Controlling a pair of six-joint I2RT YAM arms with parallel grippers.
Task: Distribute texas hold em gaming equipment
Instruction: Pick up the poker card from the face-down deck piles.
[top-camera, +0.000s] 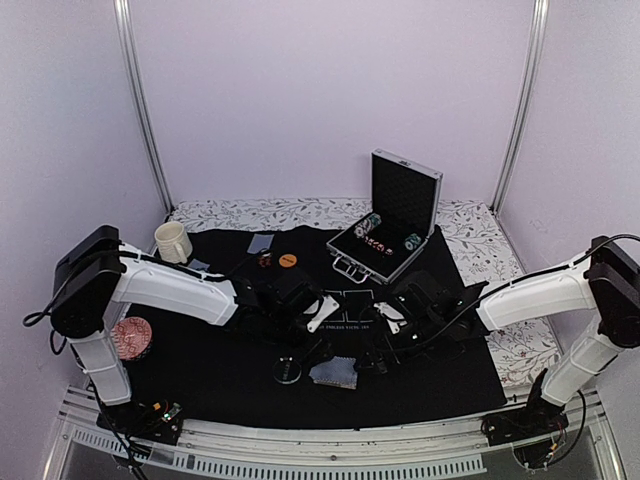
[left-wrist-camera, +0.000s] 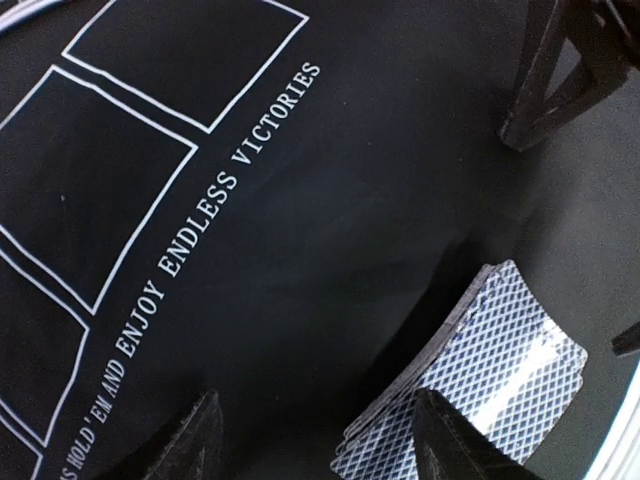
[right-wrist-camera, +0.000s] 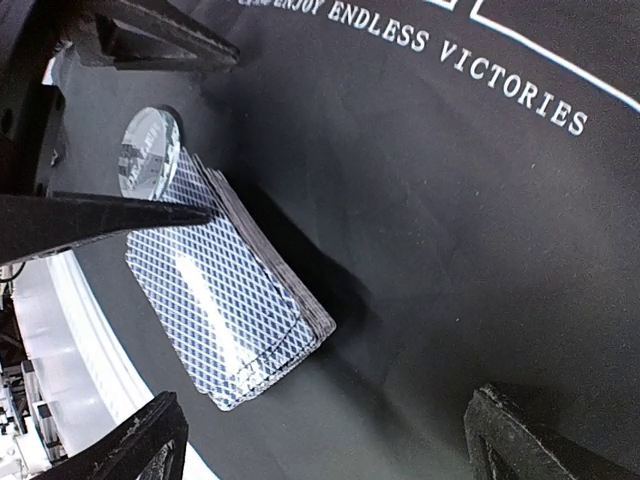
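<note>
The deck of grey-blue-backed playing cards (top-camera: 333, 374) lies on the black poker mat (top-camera: 220, 370) at the lower centre of the top view, just beside a round disc (top-camera: 288, 370). The left gripper (left-wrist-camera: 320, 445) has its jaws apart, with one finger over the deck's edge. The right gripper (right-wrist-camera: 335, 440) is spread wide near the deck and grips nothing.
</note>
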